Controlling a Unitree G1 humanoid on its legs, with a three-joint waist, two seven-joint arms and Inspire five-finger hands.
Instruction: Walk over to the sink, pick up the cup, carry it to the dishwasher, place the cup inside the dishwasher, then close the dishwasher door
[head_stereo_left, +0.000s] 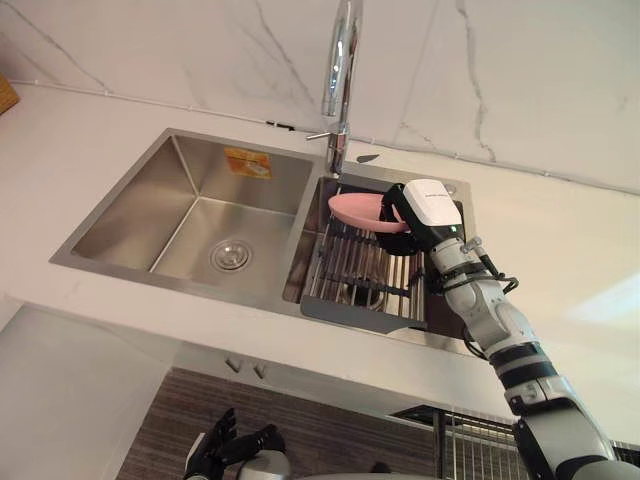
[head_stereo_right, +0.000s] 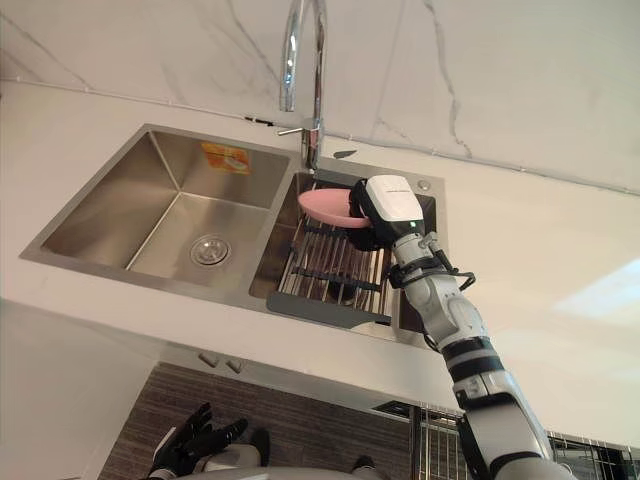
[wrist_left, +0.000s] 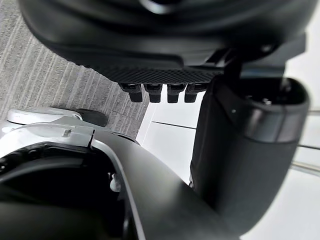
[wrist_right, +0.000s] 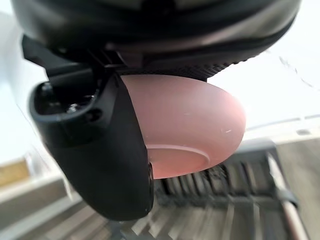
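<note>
R arm (head_stereo_left: 497, 318) silver-grey, blk bands; R hand (head_stereo_left: 412, 222) blk, white-capped

Your right hand (head_stereo_left: 425, 215) with the cup (head_stereo_left: 355, 210) hangs close over the wire rack (head_stereo_left: 350, 275) in the right basin, so you've got very little room underneath. The faucet (head_stereo_left: 340, 90) stands just behind the cup at the divider and blocks that back-left corner. The left basin (head_stereo_left: 190, 215) is wide open, the countertop (head_stereo_left: 560, 250) right of the sink is bare, and straight up is free

Unreadable print on orange sticker (head_stereo_left: 247, 162) in sink (head_stereo_left: 135, 205)
</note>
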